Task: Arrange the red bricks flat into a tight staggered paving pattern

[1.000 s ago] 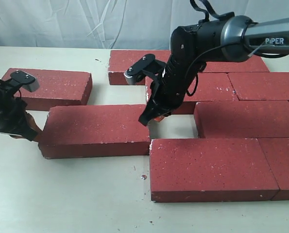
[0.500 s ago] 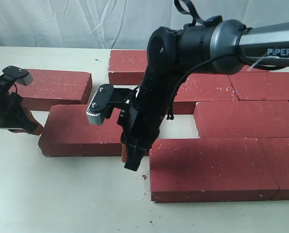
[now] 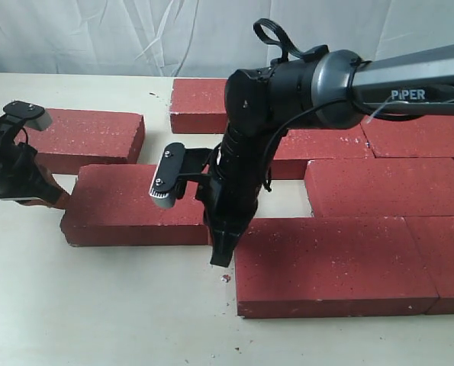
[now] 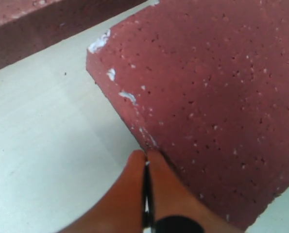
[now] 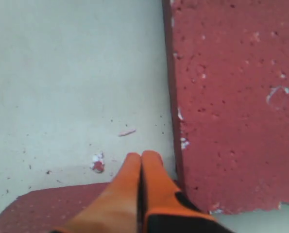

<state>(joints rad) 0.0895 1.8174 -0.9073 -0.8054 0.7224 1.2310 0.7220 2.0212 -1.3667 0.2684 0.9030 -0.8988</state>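
Note:
Several red bricks lie flat on the table. One loose red brick (image 3: 127, 204) lies left of the paved group, whose front brick (image 3: 326, 263) is nearest. My left gripper (image 3: 56, 200) is shut and empty, with its orange fingertips (image 4: 156, 162) against the loose brick's (image 4: 207, 97) left end edge. My right gripper (image 3: 220, 256) is also shut and empty. It points down at the table in the corner between the loose brick's (image 5: 37, 213) right end and the front brick's (image 5: 231, 97) left end, which its fingertips (image 5: 151, 162) come close to.
Another brick (image 3: 89, 136) lies behind the loose one at the left. Rows of bricks (image 3: 387, 187) fill the right side up to the back row (image 3: 211, 103). A small red crumb (image 3: 226, 277) lies on the table beside the right gripper.
My right arm swung out of the gap between the bricks, toward the front, and came down at the front brick's left end. The left gripper shifted slightly back along the loose brick's left end.

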